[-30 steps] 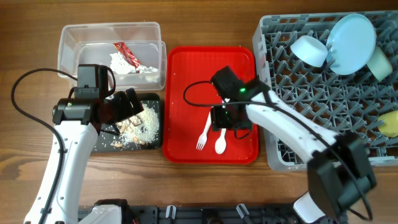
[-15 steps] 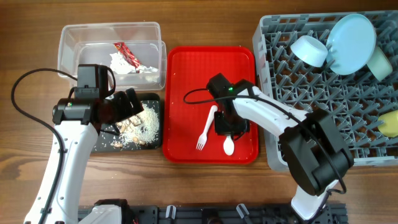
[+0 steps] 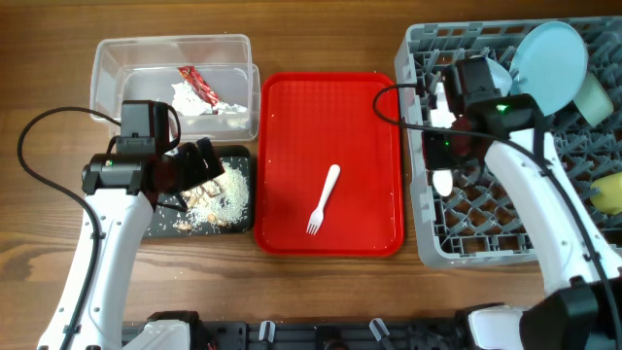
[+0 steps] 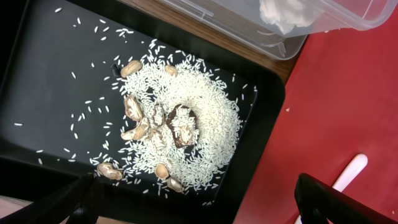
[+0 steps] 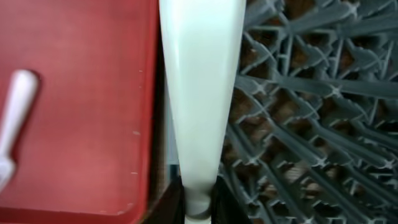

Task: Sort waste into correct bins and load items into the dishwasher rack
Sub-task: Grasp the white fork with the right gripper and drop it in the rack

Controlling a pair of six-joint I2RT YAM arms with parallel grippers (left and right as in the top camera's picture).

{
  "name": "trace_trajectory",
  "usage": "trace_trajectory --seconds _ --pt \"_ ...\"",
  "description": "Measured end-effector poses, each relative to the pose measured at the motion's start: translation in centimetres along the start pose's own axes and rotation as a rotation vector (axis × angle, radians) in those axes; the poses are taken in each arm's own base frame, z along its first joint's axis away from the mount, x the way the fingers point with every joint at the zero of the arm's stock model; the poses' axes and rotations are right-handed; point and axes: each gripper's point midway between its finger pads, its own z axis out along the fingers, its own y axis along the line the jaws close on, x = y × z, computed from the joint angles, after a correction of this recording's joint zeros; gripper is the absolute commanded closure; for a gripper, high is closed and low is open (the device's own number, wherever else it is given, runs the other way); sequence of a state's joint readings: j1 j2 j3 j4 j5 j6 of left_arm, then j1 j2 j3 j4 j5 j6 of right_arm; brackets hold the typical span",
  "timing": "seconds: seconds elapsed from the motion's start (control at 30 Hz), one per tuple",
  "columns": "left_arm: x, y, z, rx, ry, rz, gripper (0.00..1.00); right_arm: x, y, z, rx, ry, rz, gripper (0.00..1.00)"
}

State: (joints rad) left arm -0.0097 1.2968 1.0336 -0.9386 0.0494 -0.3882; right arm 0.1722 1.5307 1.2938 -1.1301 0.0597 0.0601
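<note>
My right gripper (image 5: pixel 198 205) is shut on the handle of the white spoon (image 5: pixel 202 93), which hangs over the left edge of the grey dishwasher rack (image 3: pixel 505 224); from overhead its bowl (image 3: pixel 442 181) shows below the gripper (image 3: pixel 449 136). The white fork (image 3: pixel 323 199) lies alone on the red tray (image 3: pixel 292 117). My left gripper (image 4: pixel 205 211) stands open above the black tray (image 4: pixel 43 93) with rice and nut scraps (image 4: pixel 180 124). The clear tub (image 3: pixel 107 68) holds the red wrapper (image 3: pixel 199 86) and tissue (image 3: pixel 190 100).
At the rack's far end stand a pale blue plate (image 3: pixel 549 63), a pale blue bowl (image 3: pixel 483 78) and a mint-green bowl (image 3: pixel 595 97). A yellow cup (image 3: pixel 607 192) sits at its right edge. Cables loop from both arms.
My right gripper shut on the spoon on the red tray, lifted it and carried it right to the rack's left edge. The fork stayed on the tray. The left arm has not moved.
</note>
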Motion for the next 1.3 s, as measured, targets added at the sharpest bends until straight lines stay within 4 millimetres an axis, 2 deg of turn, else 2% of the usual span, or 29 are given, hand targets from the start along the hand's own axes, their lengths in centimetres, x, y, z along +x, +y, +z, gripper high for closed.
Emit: trace_trajectory --seconds 0.03,0.1,0.13,0.2,0.23,0.3,0.37,0.43,0.5,0.53,0.67,0.73,0.77,0.83,0.9,0.93,1.03,1.1,1.17,1.23,1.3 --pt "0.0 0.0 0.0 0.0 0.0 0.0 0.0 0.2 -0.4 0.7 0.008 0.009 -0.002 0.95" --pt "0.0 0.0 0.0 0.0 0.0 0.0 0.0 1.6 -1.0 3.4 0.025 0.085 -0.01 0.8" --pt "0.0 0.0 0.0 0.0 0.0 0.0 0.0 2.0 -1.0 4.1 0.029 0.111 -0.015 0.78" --pt "0.0 0.0 0.0 0.0 0.0 0.0 0.0 2.5 -1.0 4.6 0.03 0.136 -0.023 0.61" --pt "0.0 0.0 0.0 0.0 0.0 0.0 0.0 2.5 -1.0 4.7 0.03 0.135 -0.022 0.53" --pt "0.0 0.0 0.0 0.0 0.0 0.0 0.0 2.6 -1.2 4.5 0.037 0.143 -0.018 0.5" --pt "0.0 0.0 0.0 0.0 -0.001 0.0 0.0 2.0 -1.2 3.2 0.037 0.138 -0.018 0.48" --pt "0.0 0.0 0.0 0.0 0.0 0.0 0.0 -0.8 -0.6 0.6 -0.004 0.043 -0.01 0.46" --pt "0.0 0.0 0.0 0.0 0.0 0.0 0.0 -3.3 1.7 -2.1 -0.132 -0.075 -0.016 0.43" --pt "0.0 0.0 0.0 0.0 0.0 0.0 0.0 -4.3 4.1 -3.7 -0.233 -0.132 -0.034 0.42" --pt "0.0 0.0 0.0 0.0 0.001 0.0 0.0 -3.4 11.1 -4.4 -0.378 -0.118 -0.125 0.39" --pt "0.0 0.0 0.0 0.0 0.0 0.0 0.0 -1.8 14.1 -3.1 -0.395 -0.045 -0.14 0.39" --pt "0.0 0.0 0.0 0.0 0.0 0.0 0.0 -0.3 16.1 -0.9 -0.387 0.047 -0.137 0.39" --pt "0.0 0.0 0.0 -0.001 0.001 0.0 0.0 0.9 17.5 1.3 -0.363 0.128 -0.108 0.39" --pt "0.0 0.0 0.0 0.0 0.001 0.0 0.0 2.9 19.7 4.2 -0.325 0.24 -0.095 0.39" --pt "0.0 0.0 0.0 0.0 0.0 0.0 0.0 5.0 21.1 6.6 -0.285 0.326 -0.095 0.39" --pt "0.0 0.0 0.0 0.0 0.0 0.0 0.0 7.0 22.7 9.5 -0.23 0.401 -0.073 0.4" --pt "0.0 0.0 0.0 0.0 0.0 0.0 0.0 7.4 22.8 10.9 -0.179 0.409 -0.043 0.44" --pt "0.0 0.0 0.0 0.0 0.0 0.0 0.0 7.0 22.6 11.4 -0.147 0.392 -0.001 0.55" --pt "0.0 0.0 0.0 -0.001 0.001 0.0 0.0 6.6 22.5 11.6 -0.133 0.371 0.032 0.6" --pt "0.0 0.0 0.0 0.0 0.0 0.0 0.0 6.4 22.3 11.7 -0.119 0.363 0.052 0.7"
